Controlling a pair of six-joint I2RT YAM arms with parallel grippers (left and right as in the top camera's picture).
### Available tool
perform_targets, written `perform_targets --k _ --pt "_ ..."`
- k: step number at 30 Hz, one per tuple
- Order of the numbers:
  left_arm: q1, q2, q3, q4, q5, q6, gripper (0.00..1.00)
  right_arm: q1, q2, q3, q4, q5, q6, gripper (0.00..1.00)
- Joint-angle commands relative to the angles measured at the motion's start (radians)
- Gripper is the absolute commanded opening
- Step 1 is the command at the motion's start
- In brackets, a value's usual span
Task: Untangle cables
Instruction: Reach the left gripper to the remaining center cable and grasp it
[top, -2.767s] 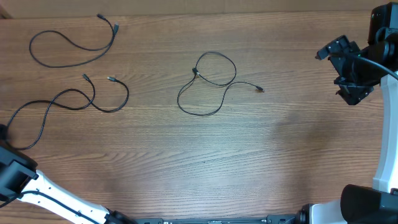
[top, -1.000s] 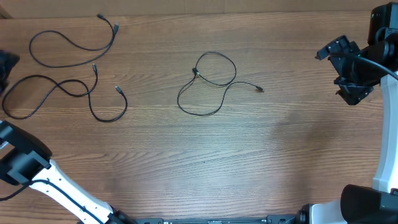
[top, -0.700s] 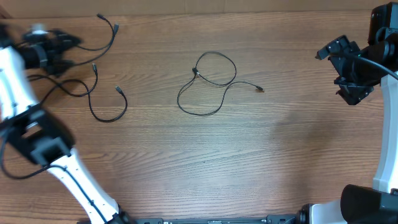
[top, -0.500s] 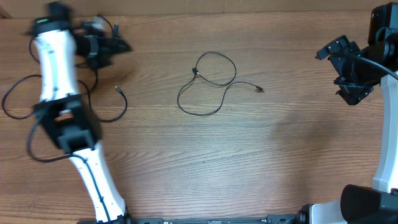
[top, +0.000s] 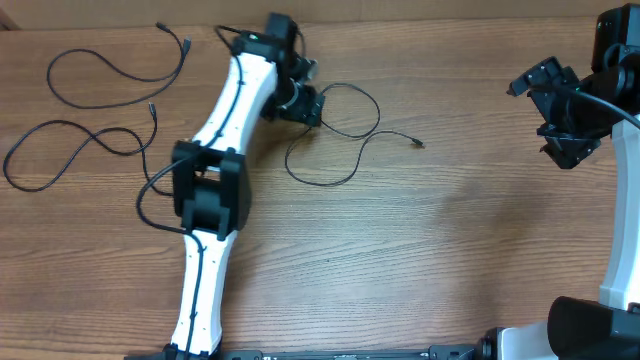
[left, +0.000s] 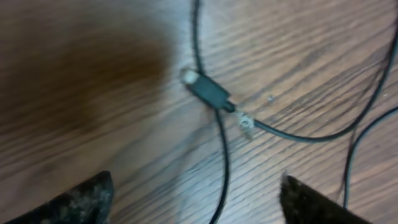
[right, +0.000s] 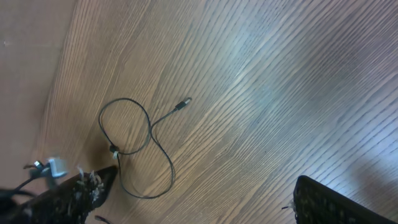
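Observation:
Three thin black cables lie apart on the wooden table. One loops at the far left (top: 90, 106), one lies below it (top: 45, 124), and one lies in the middle (top: 322, 185). My left gripper (top: 308, 105) is open and empty, low over the middle cable's crossing point. In the left wrist view its fingers (left: 196, 190) straddle the cable, with a plug connector (left: 208, 93) just ahead. My right gripper (top: 565, 120) is open and empty, raised at the far right. The right wrist view (right: 199, 190) shows the middle cable (right: 149, 134) far off.
The left arm (top: 210, 190) stretches diagonally from the front edge across the table's left half and covers part of the lower left cable. The right arm's base (top: 590, 325) stands at the front right corner.
My left arm has swung from the far left edge across the table to the middle cable. The lower left cable lies shifted from where it was. The right arm has not moved.

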Motion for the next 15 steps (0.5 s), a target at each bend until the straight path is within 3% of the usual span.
perform_targets --k 1,4,8,10,15 --pt "-0.029 0.040 -0.008 -0.005 -0.026 0.027 0.75 0.002 -0.004 0.007 0.003 0.010 -0.007 1.00" --pt "-0.041 0.045 -0.008 -0.003 -0.027 0.027 0.62 0.002 -0.004 0.007 0.003 0.010 -0.007 1.00" --pt "-0.037 0.045 -0.008 0.002 -0.071 0.026 0.18 0.002 -0.004 0.007 0.003 0.010 -0.007 1.00" --pt "-0.031 0.045 -0.006 0.001 -0.096 0.023 0.07 0.002 -0.004 0.007 0.003 0.010 -0.007 1.00" --pt "-0.011 0.040 0.123 -0.103 -0.100 0.023 0.04 0.002 -0.004 0.007 0.003 0.010 -0.007 1.00"
